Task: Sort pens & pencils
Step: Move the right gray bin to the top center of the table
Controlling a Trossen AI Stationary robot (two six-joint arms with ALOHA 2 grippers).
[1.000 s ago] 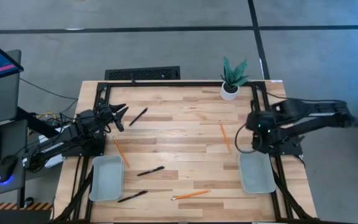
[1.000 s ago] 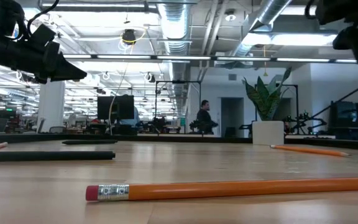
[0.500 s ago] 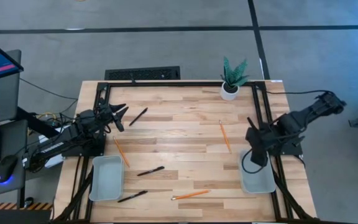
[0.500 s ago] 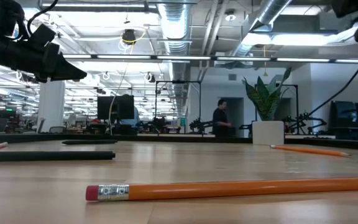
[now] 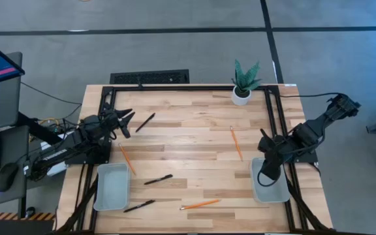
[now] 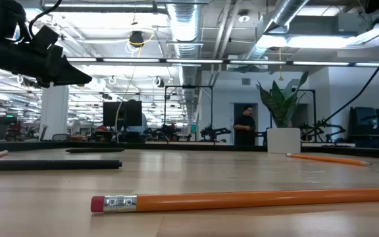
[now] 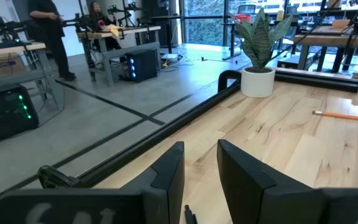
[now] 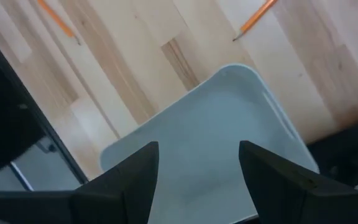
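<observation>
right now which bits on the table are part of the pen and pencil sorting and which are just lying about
Part of the job:
- three black pens
- three orange pencils
- left grey tray
- right grey tray

Just lying about:
- potted plant at the far edge
- black keyboard beyond the table

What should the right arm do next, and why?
Probably swing the right pincer, open and empty over the right tray, toward the pencil just beyond that tray: all three pencils lie on the table, and the tray holds nothing.
</observation>
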